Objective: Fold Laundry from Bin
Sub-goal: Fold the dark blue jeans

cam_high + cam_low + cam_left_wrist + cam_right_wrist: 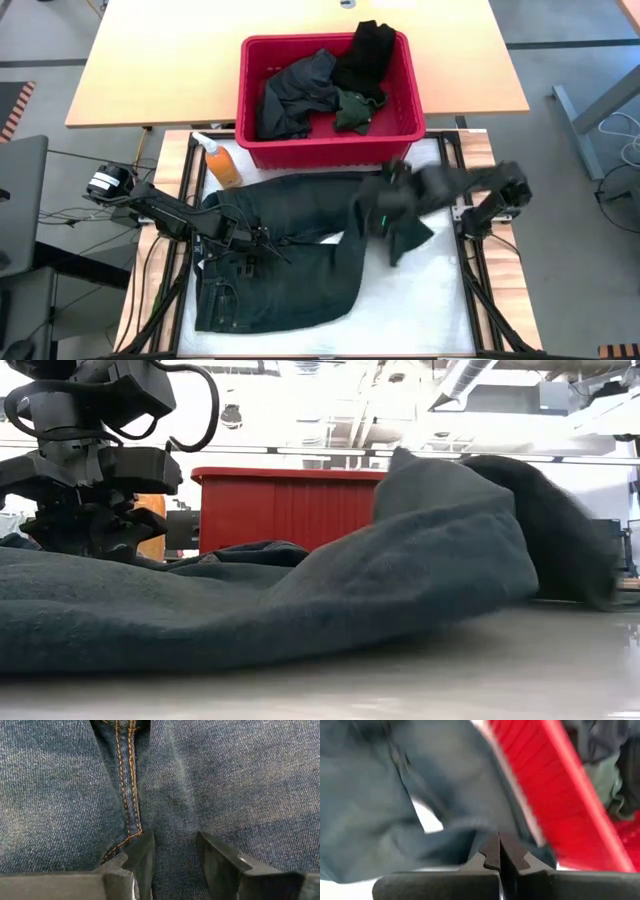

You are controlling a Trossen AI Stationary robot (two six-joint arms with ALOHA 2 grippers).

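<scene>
Jeans [290, 250] spread on desk [420, 310] before red bin [325, 145]; left end effector [243, 238] part open beside their seam, right end effector [385, 222] clenched.

Dark navy denim jeans [280, 255] of coarse twill weave with orange stitching lie on a smooth white surface [420, 300]. The red slotted plastic bin [325, 145] looks slightly glossy and holds soft matt cloth garments [300, 95]. The left claw [175, 857] is matt dark plastic.
</scene>
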